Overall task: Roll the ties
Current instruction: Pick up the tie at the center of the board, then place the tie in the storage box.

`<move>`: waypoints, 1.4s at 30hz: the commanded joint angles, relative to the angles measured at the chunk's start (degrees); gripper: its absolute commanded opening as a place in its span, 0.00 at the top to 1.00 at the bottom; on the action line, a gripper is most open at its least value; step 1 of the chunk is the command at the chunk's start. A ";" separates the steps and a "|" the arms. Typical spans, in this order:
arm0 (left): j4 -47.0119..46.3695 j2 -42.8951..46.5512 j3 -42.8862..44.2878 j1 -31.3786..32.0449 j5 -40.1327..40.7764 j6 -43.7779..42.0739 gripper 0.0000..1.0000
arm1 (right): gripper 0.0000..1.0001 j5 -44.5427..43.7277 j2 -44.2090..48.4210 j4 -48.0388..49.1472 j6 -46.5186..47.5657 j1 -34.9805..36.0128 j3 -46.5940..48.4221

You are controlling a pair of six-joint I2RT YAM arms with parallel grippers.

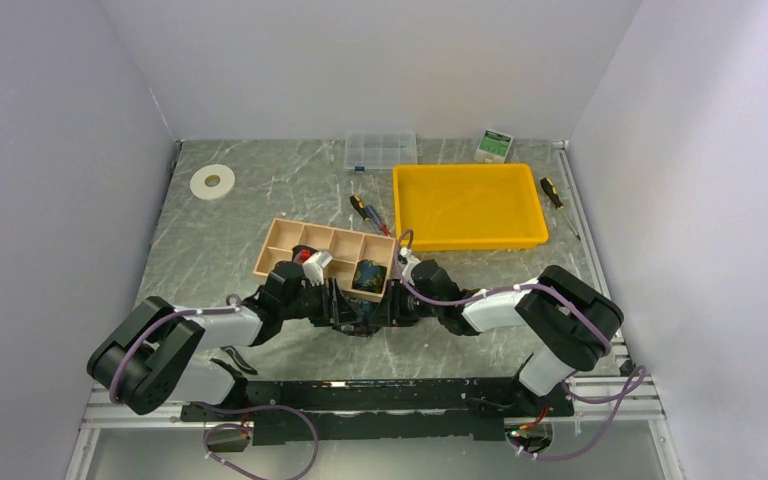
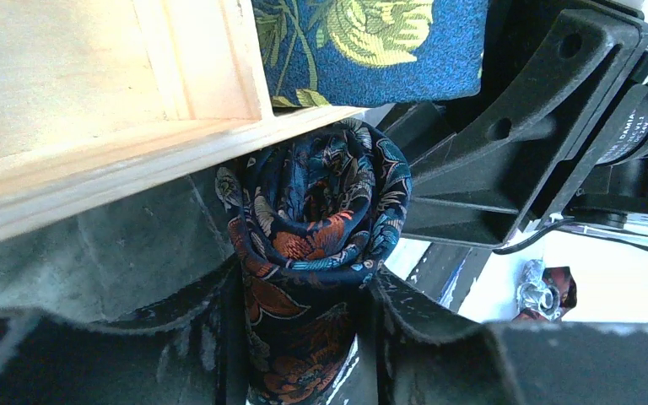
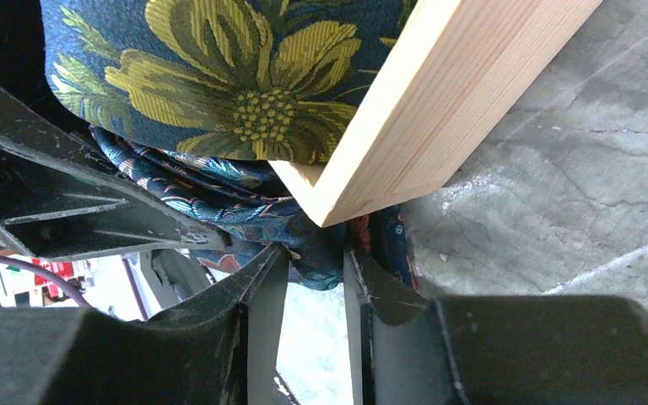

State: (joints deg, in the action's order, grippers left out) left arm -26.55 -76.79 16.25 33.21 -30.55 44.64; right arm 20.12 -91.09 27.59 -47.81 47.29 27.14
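Your left fingers (image 2: 405, 325) clamp the rolled tie (image 2: 312, 219) tight, likely so it won't unwind, coil against the wooden tray (image 2: 93, 169) edge; right fingers (image 3: 388, 312) nearly closed, pinching its rim to steady it

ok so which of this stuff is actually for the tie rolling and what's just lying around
For the job: dark floral tie, coiled, held by the left gripper and right gripper; blue yellow-flowered tie in the wooden organiser.
Lying about: yellow tray, tape roll, clear box, screwdrivers.
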 commanded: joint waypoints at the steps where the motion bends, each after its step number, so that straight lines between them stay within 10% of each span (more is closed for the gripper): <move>1: -1.44 -0.16 1.62 3.00 -2.32 0.84 0.59 | 0.65 -2.72 -1.62 -2.61 1.44 -0.21 -1.43; 9: 3.04 4.84 2.10 4.43 0.75 1.70 0.96 | 0.60 -2.30 3.95 -7.03 3.43 0.51 -0.15; 15: 31.67 23.84 11.53 4.42 7.84 -3.35 0.97 | 0.28 -5.93 20.02 -26.48 11.56 0.28 5.65; 21: 53.15 32.48 25.43 2.62 16.34 -10.63 0.97 | 0.25 -10.85 30.16 -35.87 14.78 -5.75 7.97; 27: 55.46 23.87 39.52 -4.40 15.76 -17.33 0.97 | 0.25 -15.26 30.84 -28.50 9.56 -12.35 4.38; 42: 41.85 -16.13 60.84 -18.62 -31.50 -21.18 0.97 | 0.27 -10.83 25.85 -23.55 9.38 -17.70 3.67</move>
State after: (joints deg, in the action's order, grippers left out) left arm 20.84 -88.18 73.54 15.46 -41.74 25.08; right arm 8.21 -67.33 1.89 -40.16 30.92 31.46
